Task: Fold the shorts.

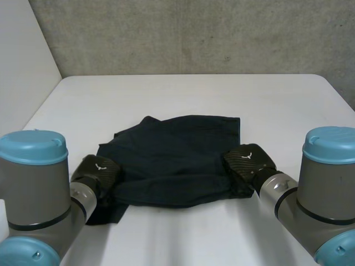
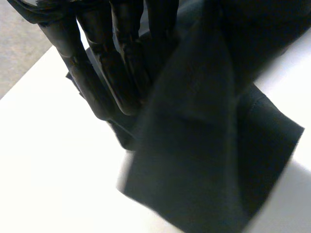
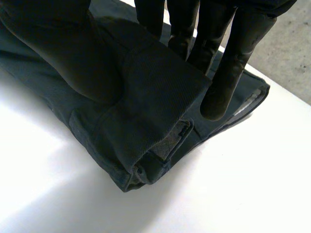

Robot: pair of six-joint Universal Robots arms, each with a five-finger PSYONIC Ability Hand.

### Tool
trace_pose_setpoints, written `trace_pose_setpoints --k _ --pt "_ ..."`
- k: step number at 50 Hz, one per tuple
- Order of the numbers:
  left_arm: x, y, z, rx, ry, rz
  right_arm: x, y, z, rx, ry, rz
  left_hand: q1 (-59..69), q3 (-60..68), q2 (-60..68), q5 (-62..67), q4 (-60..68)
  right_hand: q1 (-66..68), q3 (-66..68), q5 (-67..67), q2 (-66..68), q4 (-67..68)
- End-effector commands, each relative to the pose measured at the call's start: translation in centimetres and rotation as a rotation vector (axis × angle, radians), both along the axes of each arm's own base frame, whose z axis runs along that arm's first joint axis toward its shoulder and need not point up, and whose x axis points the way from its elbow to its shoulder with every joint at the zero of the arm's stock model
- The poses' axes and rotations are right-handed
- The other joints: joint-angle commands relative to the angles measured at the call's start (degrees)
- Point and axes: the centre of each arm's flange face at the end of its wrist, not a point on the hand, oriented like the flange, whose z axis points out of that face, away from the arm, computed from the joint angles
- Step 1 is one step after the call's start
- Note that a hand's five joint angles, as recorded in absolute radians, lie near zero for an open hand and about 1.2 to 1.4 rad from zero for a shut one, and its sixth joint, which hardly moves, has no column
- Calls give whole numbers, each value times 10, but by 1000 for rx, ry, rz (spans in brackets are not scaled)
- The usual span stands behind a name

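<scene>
On the table [image 1: 277, 105], centre: dark shorts [image 1: 183, 147], near edge lifted.
Left hand [image 1: 99, 170]: pinches the 8 o'clock corner.
Right hand [image 1: 248, 162]: pinches the 4 o'clock corner.
Your move: carry both corners level toward 12 o'clock.

Dark shorts [image 1: 177, 160] lie rumpled, near edge folded over.

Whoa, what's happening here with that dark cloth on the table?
A two-armed robot is folding a pair of dark shorts that lie on a white table. The left robot hand grips the near edge of the shorts at one end, and the right robot hand pinches the same edge at the other end. Between them that edge is bunched up into a fold, while the rest of the cloth lies spread on the table. The fold is not yet finished.
</scene>
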Motion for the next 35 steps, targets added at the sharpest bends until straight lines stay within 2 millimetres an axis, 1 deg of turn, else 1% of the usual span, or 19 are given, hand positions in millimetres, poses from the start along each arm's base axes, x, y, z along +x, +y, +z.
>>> trace_pose_setpoints --k 1,2,3,4,5,6,9,10,12,14,17,26,27,29,30,31,33,34,35 --pt "4 11 44 -118 52 -6 -2 3 39 -144 44 43 199 211 205 215 210 244 137 158 135 119" --pt "5 14 51 -134 61 -9 -2 4 48 -174 54 51 199 211 205 215 210 244 137 158 135 119" --pt "6 17 60 -155 71 -11 -3 7 67 -233 70 63 199 211 205 215 210 244 137 158 135 119" --pt "7 24 77 -190 89 -22 -4 8 77 -261 76 66 199 211 205 215 210 244 137 158 135 119" --pt "7 28 86 -208 96 -32 -5 10 88 -287 81 70 199 211 205 215 210 244 137 158 135 119" --pt "8 32 95 -223 103 -39 -7 14 106 -326 92 76 199 211 205 215 210 244 137 158 135 119" --pt "9 43 117 -242 109 -83 -12 22 128 -350 113 75 199 211 205 215 210 244 137 158 135 119" --pt "9 45 120 -236 109 -97 -14 26 136 -341 130 77 199 211 205 215 210 244 137 158 135 119" --pt "7 51 123 -202 100 -146 -16 30 140 -316 150 81 199 211 205 215 210 244 137 158 135 119" --pt "6 53 122 -176 94 -167 -18 33 139 -268 186 95 199 211 205 215 210 244 137 158 135 119" --pt "1 48 112 -115 75 -186 -18 34 131 -221 230 111 199 211 205 215 210 244 137 158 135 119" --pt "-19 7 51 69 -18 -173 -1 6 64 -41 360 159 199 211 205 215 210 244 137 158 135 119" --pt "-23 -5 40 87 -29 -166 0 2 59 -33 370 155 199 211 205 215 210 244 137 158 135 119" --pt "-27 -17 32 97 -39 -158 3 -7 48 -18 387 145 199 211 205 215 210 244 137 158 135 119" --pt "-29 -24 29 98 -45 -153 7 -17 42 -25 395 129 199 211 205 215 210 244 137 158 135 119" --pt "-33 -38 25 81 -56 -141 9 -23 40 -36 397 118 199 211 205 215 210 244 137 158 135 119" --pt "-40 -53 27 41 -63 -130 14 -37 41 -81 386 93 199 211 205 215 210 244 137 158 135 119" --pt "-42 -61 31 13 -66 -121 20 -50 45 -142 365 66 199 211 205 215 210 244 137 158 135 119" --pt "-48 -77 44 -60 -62 -105 23 -58 51 -183 348 50 199 211 205 215 210 244 137 158 135 119"
